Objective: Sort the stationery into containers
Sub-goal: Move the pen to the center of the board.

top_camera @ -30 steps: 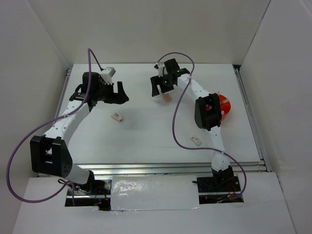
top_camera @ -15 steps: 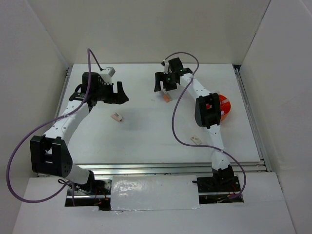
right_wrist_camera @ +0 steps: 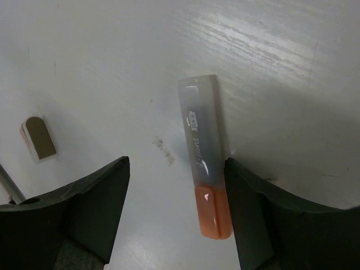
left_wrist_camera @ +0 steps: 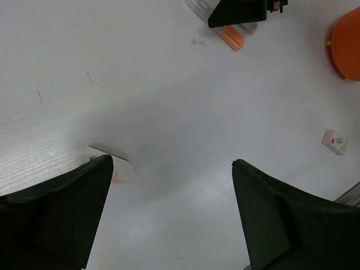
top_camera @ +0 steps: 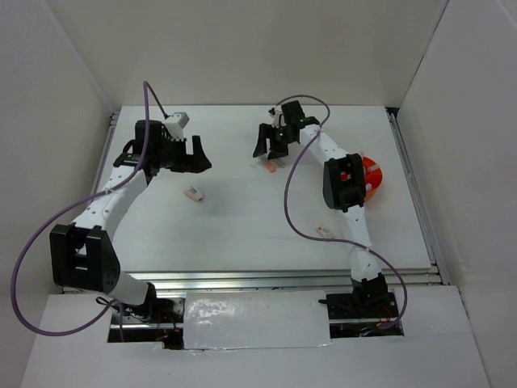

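Note:
A stubby tube (right_wrist_camera: pixel 202 152) with a grey see-through body and an orange-pink end lies on the table between the fingers of my right gripper (right_wrist_camera: pixel 175 166). The jaws are open; the tube rests close against the right finger, with a wide gap to the left one. From above, the right gripper (top_camera: pixel 270 153) hovers over the tube (top_camera: pixel 272 168) at the back middle. My left gripper (top_camera: pixel 202 155) is wide open over bare table, holding nothing. A small pink block (top_camera: pixel 193 194) lies just in front of it, showing beside the left finger (left_wrist_camera: pixel 121 169). The orange tub (top_camera: pixel 373 178) sits to the right.
A small white block (top_camera: pixel 325 233) lies at front right, also seen in the left wrist view (left_wrist_camera: pixel 336 142). The right arm's elbow partly covers the orange tub (left_wrist_camera: pixel 346 45). White walls enclose the table on three sides. A purple cable loops off each arm.
My right gripper has shifted slightly back and right and lowered over the tube, its jaws a little narrower. The left arm has not moved.

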Action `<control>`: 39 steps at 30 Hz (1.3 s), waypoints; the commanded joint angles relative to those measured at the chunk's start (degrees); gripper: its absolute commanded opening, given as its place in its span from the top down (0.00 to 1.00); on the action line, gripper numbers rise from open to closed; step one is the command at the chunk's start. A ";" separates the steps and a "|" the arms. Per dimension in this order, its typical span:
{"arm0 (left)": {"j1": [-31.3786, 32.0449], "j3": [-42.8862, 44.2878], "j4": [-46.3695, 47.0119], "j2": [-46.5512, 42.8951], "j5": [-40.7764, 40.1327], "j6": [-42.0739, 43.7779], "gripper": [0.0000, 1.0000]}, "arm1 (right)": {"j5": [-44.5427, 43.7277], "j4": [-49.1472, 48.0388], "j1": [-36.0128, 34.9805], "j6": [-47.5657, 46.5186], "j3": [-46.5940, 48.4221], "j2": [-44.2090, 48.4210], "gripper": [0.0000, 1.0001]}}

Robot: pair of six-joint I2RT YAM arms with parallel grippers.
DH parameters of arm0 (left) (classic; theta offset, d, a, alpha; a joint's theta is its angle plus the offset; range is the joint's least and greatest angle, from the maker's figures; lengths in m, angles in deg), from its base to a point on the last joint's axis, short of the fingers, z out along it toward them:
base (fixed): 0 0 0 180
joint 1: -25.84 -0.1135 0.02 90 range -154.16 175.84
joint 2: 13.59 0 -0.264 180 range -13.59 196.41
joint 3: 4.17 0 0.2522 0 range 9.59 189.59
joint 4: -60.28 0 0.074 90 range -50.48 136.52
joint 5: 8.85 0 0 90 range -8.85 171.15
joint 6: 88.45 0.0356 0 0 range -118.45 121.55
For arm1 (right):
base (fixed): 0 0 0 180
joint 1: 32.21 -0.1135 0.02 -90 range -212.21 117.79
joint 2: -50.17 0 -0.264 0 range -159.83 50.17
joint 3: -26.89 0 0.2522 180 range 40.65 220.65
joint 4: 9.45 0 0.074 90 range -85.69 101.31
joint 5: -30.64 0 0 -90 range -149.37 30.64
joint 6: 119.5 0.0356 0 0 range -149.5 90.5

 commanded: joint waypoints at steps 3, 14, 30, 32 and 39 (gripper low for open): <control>-1.41 1.95 -0.98 -0.03 1.27 -1.86 0.01 | 0.76 1.02 -2.69 0.90 -0.27 -0.59 0.30; -1.76 1.60 -2.92 -3.63 0.84 -0.89 0.01 | -17.52 12.71 -12.01 -12.09 -2.88 3.71 0.43; -1.67 -5.51 -5.20 -13.65 -0.13 1.31 0.01 | -23.34 11.06 -13.69 -9.05 -12.91 10.29 0.27; -1.85 -6.21 -4.85 -14.09 -0.31 1.13 0.01 | -19.84 8.94 -11.59 -4.74 -14.93 12.14 0.13; -2.20 -6.22 -3.97 -12.51 0.40 0.34 0.01 | -21.12 8.66 -11.92 5.01 -9.15 8.91 0.11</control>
